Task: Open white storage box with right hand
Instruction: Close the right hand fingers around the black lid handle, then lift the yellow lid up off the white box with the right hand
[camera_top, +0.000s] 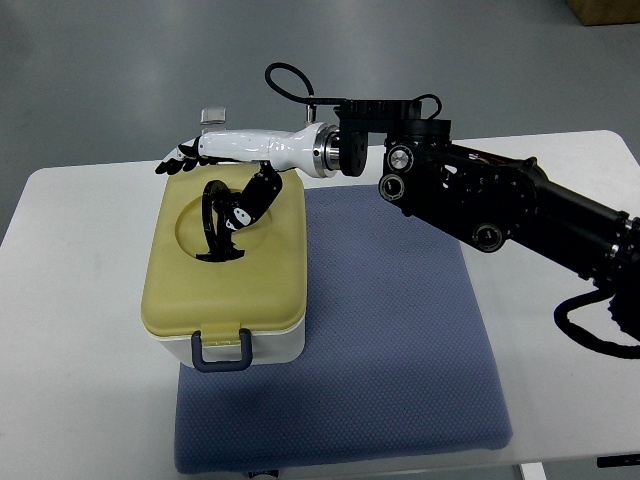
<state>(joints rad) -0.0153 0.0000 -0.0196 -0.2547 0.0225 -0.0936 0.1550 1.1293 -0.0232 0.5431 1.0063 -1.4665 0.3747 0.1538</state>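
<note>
White storage box (228, 268) with cream-yellow lid (190, 290) closed, sitting on left part of blue mat (400, 330) atop white table (80, 330); grey-blue latch (222, 352) at near edge; black handle (212, 222) raised from lid recess; right hand (205, 160) above far edge, fingers extended flat, thumb (255, 196) curled down against handle; firm grasp unclear; black arm (500, 205) entering from right.

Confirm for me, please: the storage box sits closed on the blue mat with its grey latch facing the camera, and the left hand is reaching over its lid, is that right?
Not quite: the top view shows the right hand reaching over the lid, its arm entering from the picture's right. The storage box does sit closed on the blue mat, grey latch facing the camera.
</note>
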